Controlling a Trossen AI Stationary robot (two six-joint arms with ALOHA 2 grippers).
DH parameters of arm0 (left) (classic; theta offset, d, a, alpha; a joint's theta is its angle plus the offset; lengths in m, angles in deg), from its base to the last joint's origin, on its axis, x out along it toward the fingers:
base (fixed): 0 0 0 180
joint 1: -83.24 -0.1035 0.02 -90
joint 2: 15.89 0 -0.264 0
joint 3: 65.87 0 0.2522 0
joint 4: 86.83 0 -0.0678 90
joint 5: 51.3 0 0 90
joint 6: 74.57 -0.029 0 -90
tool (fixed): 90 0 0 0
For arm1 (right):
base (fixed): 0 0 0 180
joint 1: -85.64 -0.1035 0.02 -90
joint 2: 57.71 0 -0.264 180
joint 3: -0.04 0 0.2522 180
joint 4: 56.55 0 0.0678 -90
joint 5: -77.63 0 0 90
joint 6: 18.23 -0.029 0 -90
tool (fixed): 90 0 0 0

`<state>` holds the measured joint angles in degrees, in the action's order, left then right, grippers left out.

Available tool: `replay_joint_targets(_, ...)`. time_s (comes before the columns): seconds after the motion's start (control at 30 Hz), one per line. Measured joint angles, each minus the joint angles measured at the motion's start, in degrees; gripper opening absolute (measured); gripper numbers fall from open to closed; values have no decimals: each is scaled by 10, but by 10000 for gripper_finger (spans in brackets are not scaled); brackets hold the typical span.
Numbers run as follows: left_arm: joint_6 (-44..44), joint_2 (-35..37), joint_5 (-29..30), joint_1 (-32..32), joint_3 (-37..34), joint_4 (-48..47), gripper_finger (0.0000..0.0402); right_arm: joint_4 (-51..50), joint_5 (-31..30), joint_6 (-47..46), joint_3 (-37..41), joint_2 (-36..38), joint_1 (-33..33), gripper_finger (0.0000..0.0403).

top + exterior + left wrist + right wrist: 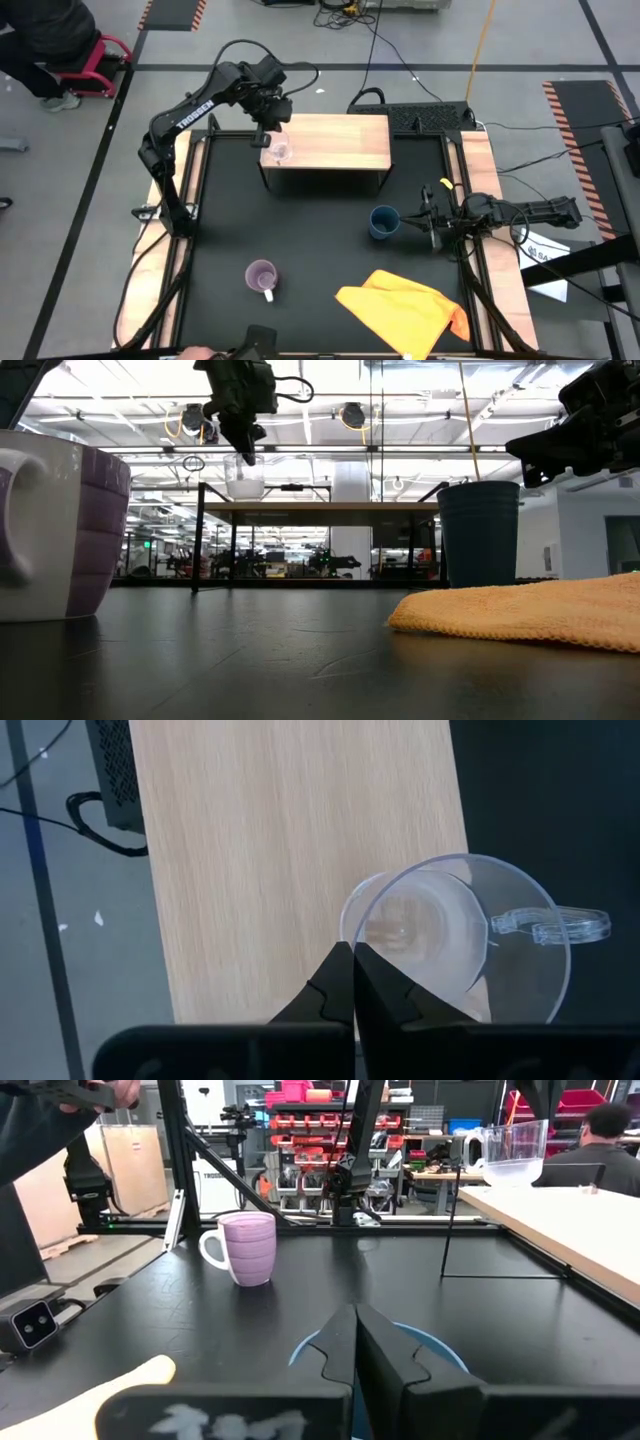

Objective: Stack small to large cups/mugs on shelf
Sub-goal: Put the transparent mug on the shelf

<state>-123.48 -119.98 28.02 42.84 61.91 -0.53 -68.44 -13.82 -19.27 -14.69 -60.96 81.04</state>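
High view: my left gripper point(265, 140), fingers pinched on the clear glass point(278, 151) rim over the shelf point(340, 140), should next release; right gripper point(428, 222) closed, holding nothing.

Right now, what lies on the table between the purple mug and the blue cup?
Nothing: in the high view the black table is bare between the purple mug and the blue cup. The yellow cloth lies off that line, nearer the front edge.
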Motion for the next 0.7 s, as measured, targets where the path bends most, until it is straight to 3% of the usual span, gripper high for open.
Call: replay_joint_targets(0.7, -9, -16, 5, -3, 0, 13, 0, 0, 0, 2, 0, 0, 0, 0)
